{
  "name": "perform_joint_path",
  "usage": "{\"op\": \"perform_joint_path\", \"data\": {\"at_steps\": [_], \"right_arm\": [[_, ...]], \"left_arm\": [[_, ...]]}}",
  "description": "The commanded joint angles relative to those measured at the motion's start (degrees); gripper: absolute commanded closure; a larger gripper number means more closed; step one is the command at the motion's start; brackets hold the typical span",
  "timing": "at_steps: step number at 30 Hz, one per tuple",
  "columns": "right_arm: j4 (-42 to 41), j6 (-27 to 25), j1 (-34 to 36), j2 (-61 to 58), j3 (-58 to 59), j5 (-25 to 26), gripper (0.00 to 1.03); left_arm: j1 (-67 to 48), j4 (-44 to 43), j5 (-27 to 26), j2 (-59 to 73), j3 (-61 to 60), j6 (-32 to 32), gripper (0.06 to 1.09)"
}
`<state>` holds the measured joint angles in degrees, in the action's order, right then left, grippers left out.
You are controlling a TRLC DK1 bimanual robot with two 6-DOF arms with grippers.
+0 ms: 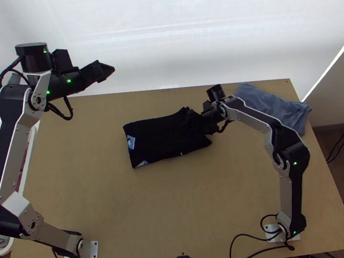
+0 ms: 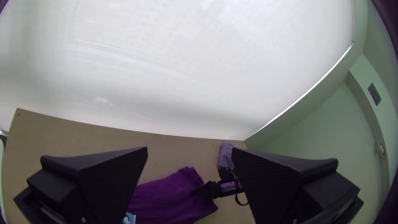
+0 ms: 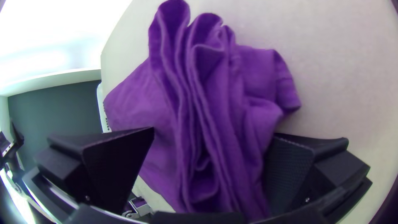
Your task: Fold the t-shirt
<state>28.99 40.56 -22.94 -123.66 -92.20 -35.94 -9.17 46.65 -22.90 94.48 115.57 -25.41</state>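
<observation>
Blue-and-white patch (image 1: 131, 142) on dark t-shirt (image 1: 158, 137), at end facing table's (image 1: 179, 210) left. T-shirt mid-table towards far edge, folded longish, other end bunched in pleats. Right gripper (image 1: 204, 120) there, fingers apart, pleats between. Left gripper (image 1: 109, 69) raised by table's far left, fingers apart.

No text, label, number or sign can be read.
</observation>
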Motion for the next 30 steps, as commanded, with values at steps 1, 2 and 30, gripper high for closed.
{"op": "perform_joint_path", "data": {"at_steps": [1, 2, 30], "right_arm": [[0.4, 2.3, -2.9, -4.3, -0.7, -1.6, 0.11], [0.3, 2.3, -3.3, -4.3, -1.0, -1.7, 0.18], [-1.1, 5.8, 13.4, 21.4, -7.9, -3.0, 1.00]], "left_arm": [[1.0, 0.9, -0.4, -2.9, -0.8, 1.1, 0.10], [1.2, 1.0, -0.4, -3.2, -1.0, 1.1, 0.10], [2.3, 0.9, -0.4, -6.0, -3.0, 1.2, 0.10]]}}
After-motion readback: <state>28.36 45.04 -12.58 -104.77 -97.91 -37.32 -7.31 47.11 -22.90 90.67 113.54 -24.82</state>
